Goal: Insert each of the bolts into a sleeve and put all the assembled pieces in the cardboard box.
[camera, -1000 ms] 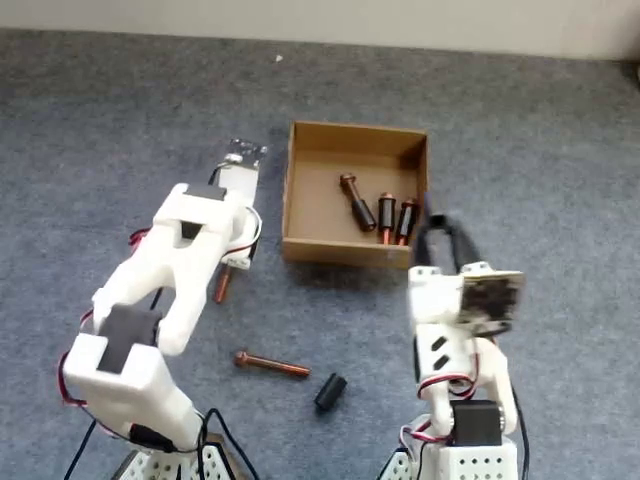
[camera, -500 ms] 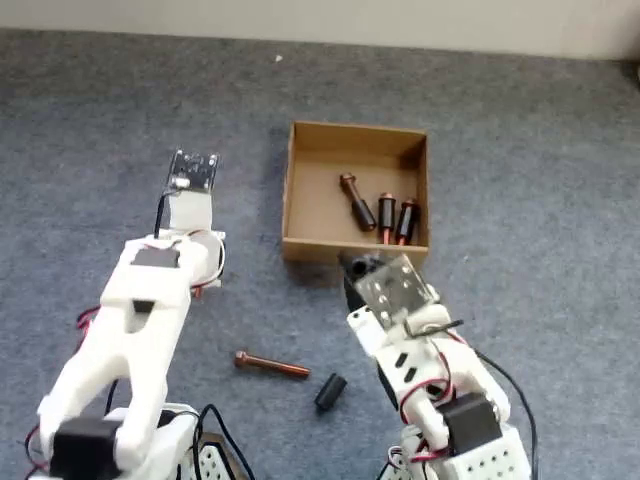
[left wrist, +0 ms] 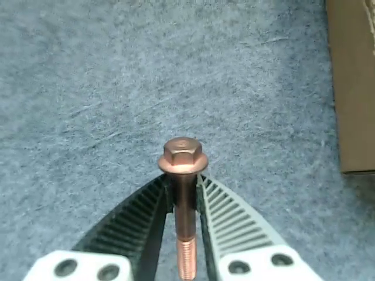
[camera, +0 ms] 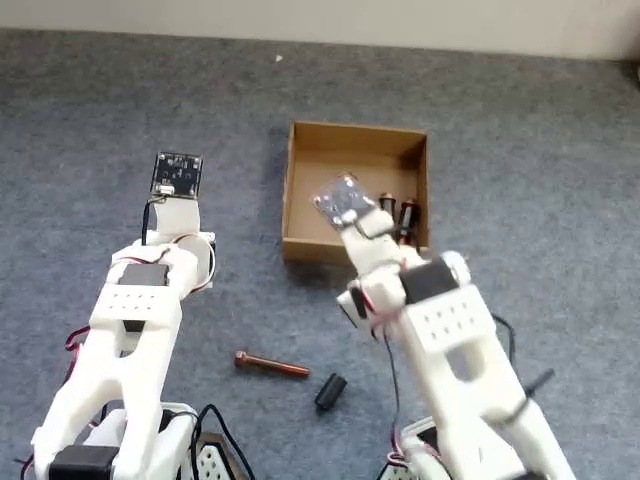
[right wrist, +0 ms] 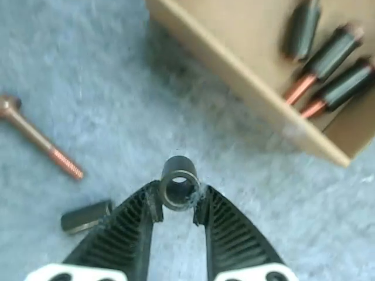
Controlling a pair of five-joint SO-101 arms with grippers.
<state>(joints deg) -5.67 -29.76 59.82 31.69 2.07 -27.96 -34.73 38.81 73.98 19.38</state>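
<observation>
You have the cardboard box [camera: 320, 205] toward twelve o'clock on the grey tabletop [camera: 520, 150]. Your left pincer [left wrist: 184, 182], at the box's nine o'clock, is clamped on a copper bolt [left wrist: 183, 159]. Your right pincer [right wrist: 177, 192] grips a black sleeve [right wrist: 179, 181] near the box's six o'clock wall. Assembled pieces [right wrist: 334, 50] lie inside the box. A loose bolt [camera: 270, 364] lies at six o'clock, with a loose sleeve [camera: 330, 390] at its four o'clock.

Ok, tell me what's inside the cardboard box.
Three dark sleeves lie in the cardboard box, bolts showing through all three. In the high view the right arm covers part of its floor.
</observation>
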